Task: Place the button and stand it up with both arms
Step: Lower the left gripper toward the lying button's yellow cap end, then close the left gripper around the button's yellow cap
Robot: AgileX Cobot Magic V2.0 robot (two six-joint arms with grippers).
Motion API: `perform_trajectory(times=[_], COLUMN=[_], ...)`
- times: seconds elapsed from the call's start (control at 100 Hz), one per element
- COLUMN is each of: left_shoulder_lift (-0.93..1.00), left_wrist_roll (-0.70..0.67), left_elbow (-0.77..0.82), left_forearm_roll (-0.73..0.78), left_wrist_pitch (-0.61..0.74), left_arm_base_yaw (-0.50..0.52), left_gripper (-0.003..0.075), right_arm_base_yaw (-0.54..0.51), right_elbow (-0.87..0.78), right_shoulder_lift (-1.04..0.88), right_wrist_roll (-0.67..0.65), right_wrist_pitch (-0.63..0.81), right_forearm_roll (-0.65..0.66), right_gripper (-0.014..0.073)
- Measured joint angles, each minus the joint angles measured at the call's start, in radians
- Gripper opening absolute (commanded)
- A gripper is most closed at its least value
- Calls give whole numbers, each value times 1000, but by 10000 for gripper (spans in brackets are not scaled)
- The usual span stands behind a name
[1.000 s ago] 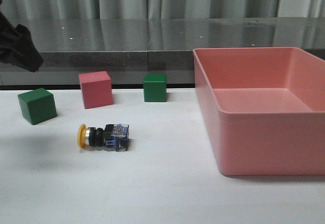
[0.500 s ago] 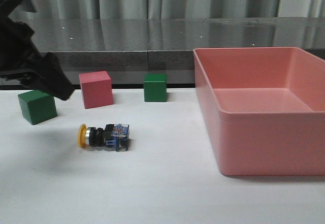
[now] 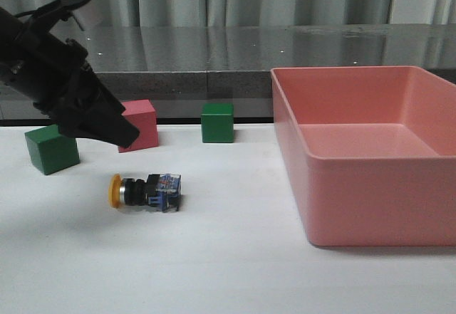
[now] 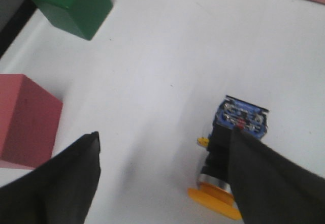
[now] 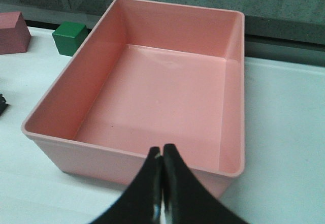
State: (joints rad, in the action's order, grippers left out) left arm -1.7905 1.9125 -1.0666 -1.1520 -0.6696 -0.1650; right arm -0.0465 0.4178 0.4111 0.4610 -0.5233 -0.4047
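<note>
Left claw has been swung in over the toppled button, jaws spread wide and empty, so pickup is judged imminent; right claw is kept closed, empty.

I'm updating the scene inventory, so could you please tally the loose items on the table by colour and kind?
Green cubes: 2
Pink cube: 1
Pink bin: 1
Button, yellow cap, lying on its side: 1
Total: 5
</note>
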Motion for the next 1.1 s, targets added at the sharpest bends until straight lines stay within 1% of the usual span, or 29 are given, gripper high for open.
perform_trajectory(times=[0.08,0.15,0.25,0.34,0.51,0.61,0.75,1.1], left_shoulder_lift=[0,-4,-24,-62,-135,-155,-158,-174], left_wrist_roll=[74,173,298,363,396,405,436,506], left_elbow=[0,0,-2,-2,-2,-2,6,52], left_forearm_roll=[-45,-73,-109,-139,-196,-205,-203,-167], left_wrist_pitch=[-2,-31,-101,-184,-323,-359,-366,-352], left_arm_base_yaw=[0,0,7,19,90,124,151,155], left_gripper=[503,503,503,503,502,503,503,502], right_arm_base_yaw=[0,0,0,0,0,0,0,0], right_elbow=[0,0,0,0,0,0,0,0], right_shoulder_lift=[-1,-1,-1,-1,-1,-1,-1,-1], right_wrist_roll=[0,0,0,0,0,0,0,-2], right_wrist_pitch=[0,-2,-2,-2,-2,-2,-2,-2], right_forearm_roll=[0,0,0,0,0,0,0,0], right_gripper=[-69,-69,-69,-69,-69,-69,-69,-69])
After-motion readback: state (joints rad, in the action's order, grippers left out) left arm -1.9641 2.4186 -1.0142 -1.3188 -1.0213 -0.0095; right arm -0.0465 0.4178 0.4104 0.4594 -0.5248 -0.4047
